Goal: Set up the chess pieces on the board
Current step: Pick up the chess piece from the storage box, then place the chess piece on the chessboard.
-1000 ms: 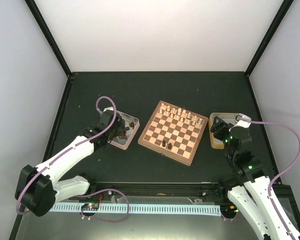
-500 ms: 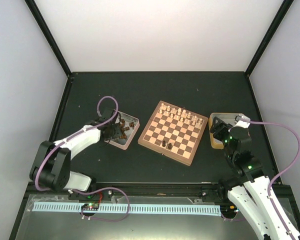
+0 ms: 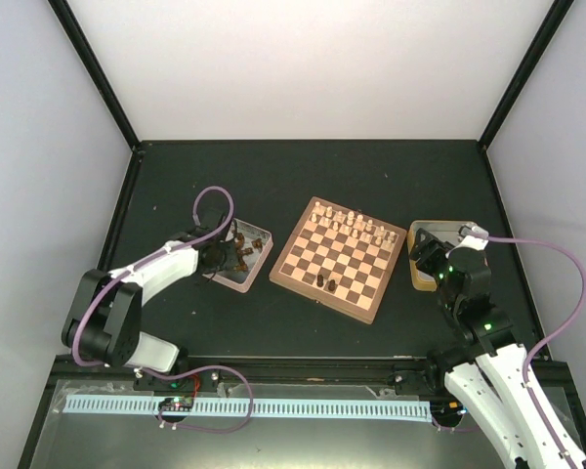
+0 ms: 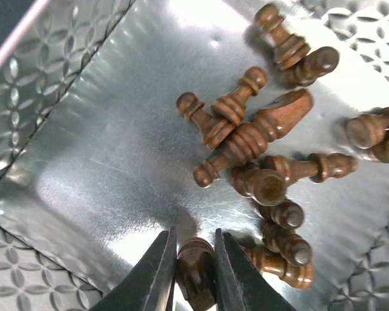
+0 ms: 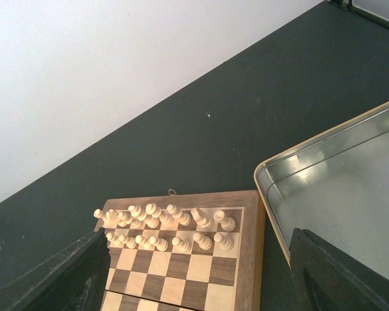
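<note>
At left, the left pincer (image 4: 194, 251) is clamped on one dark piece (image 4: 196, 275) low over the floor of a metal tray (image 4: 97, 155). The rest of the dark chess pieces (image 4: 246, 139) lie tumbled in a heap just beside it. At centre, the board (image 3: 334, 262) sits askew on the dark table (image 3: 176, 176) — cream-white pieces (image 3: 352, 223) ranked along its far side, only two dark ones (image 3: 324, 282) standing near its near edge. At right, the right pincer (image 5: 198, 285) hangs with its jaws wide apart and nothing between them, near a second tray (image 5: 350, 194) just right of the board. The step in hand appears to be picking up one dark piece. The next move calls for a straight lift clear of the heap and the tray wall, then a carry rightward to a free square on the board's near ranks — set down upright.
</note>
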You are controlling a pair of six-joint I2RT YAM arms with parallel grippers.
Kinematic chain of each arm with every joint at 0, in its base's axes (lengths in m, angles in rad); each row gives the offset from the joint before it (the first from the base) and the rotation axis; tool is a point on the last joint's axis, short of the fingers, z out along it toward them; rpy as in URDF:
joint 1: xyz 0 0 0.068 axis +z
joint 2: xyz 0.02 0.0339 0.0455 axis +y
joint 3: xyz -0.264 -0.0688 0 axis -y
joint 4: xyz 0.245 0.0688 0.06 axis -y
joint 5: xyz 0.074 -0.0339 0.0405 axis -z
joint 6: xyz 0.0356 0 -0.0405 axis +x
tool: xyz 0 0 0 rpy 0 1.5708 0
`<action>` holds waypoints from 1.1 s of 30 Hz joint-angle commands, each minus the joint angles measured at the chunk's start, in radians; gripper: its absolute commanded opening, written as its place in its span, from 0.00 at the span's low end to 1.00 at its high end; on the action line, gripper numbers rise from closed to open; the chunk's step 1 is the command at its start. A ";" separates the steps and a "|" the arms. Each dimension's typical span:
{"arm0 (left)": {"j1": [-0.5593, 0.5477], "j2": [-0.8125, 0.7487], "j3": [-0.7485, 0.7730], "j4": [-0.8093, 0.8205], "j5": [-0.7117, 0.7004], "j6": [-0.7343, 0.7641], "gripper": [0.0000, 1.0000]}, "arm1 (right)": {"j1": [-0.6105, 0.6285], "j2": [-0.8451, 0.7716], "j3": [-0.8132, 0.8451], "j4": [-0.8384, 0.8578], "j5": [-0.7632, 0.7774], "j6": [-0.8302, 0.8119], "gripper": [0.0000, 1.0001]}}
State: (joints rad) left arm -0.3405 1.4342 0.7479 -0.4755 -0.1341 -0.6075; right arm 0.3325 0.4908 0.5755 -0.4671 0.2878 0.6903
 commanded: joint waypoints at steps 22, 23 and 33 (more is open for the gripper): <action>-0.264 -0.015 0.231 -0.076 0.227 0.178 0.07 | 0.005 0.044 -0.016 0.059 -0.019 0.020 0.77; -0.284 0.006 0.240 -0.076 0.223 0.182 0.07 | 0.005 0.044 -0.016 0.058 -0.021 0.020 0.76; -0.458 0.159 0.341 -0.073 0.195 0.256 0.09 | 0.005 0.038 -0.020 0.049 -0.017 0.018 0.77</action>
State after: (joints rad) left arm -0.7578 1.5543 1.0256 -0.5476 0.0761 -0.4019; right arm 0.3325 0.5365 0.5648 -0.4370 0.2665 0.6987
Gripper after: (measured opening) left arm 0.144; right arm 0.765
